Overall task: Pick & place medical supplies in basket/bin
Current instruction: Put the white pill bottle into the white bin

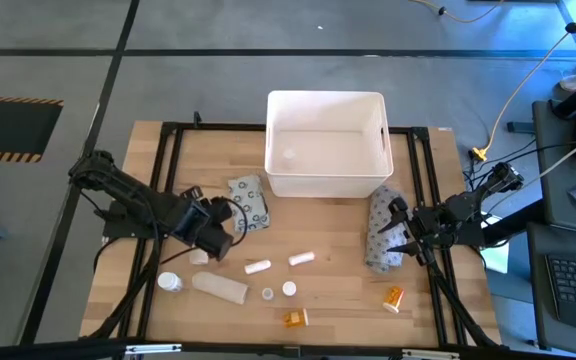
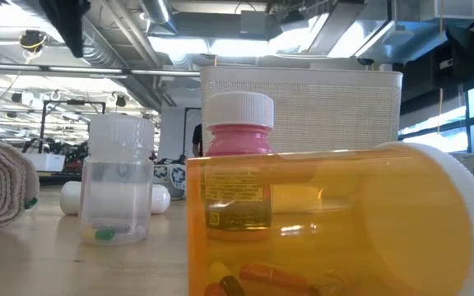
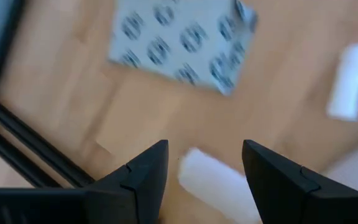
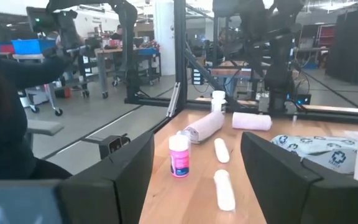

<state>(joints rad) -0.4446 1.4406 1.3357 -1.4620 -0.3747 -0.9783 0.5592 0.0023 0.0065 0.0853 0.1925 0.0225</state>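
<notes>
1. Wooden surface (image 1: 338, 280) carries the white bin (image 1: 325, 143) at its far edge.
2. Left hand (image 1: 211, 248), fingers apart and empty, hovers over a small white roll (image 3: 213, 183) on the near-left side of the bin.
3. Judged: the roll's long axis runs slantwise through the finger gap.
4. Right hand (image 1: 400, 232), open and empty, waits near the bin's right corner.

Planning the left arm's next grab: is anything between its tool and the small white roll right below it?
Nothing visible. The left tool is open, with the small white roll lying on bare wood between its fingers; the grey packet lies beyond.
</notes>
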